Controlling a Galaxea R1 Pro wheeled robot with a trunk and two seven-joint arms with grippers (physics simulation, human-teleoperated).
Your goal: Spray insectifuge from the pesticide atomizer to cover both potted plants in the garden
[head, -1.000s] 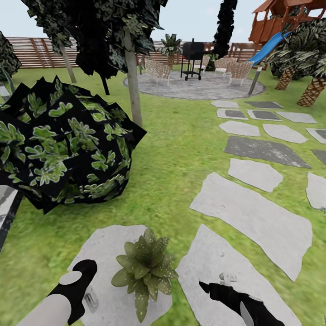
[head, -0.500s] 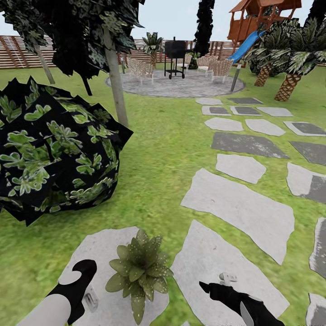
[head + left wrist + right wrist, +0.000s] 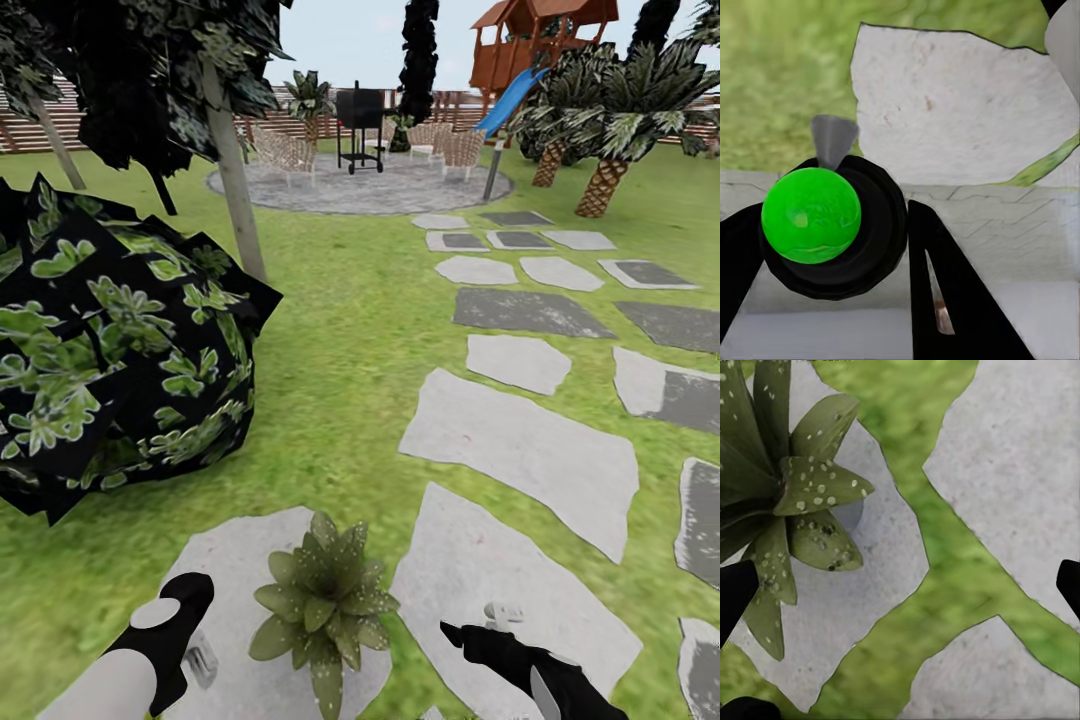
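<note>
Right jaws spread wide above grass, just beside one potted plant [image 3: 322, 600]. Left jaws: apart. Plant on one grey stepping stone [image 3: 225, 560], between both arms. One dark bush [image 3: 110, 350] beyond, left.

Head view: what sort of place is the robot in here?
A simulated back garden, it seems: a lawn crossed by stepping stones, a slatted fence behind, and a paved patio with a grill and a wooden playset.
</note>
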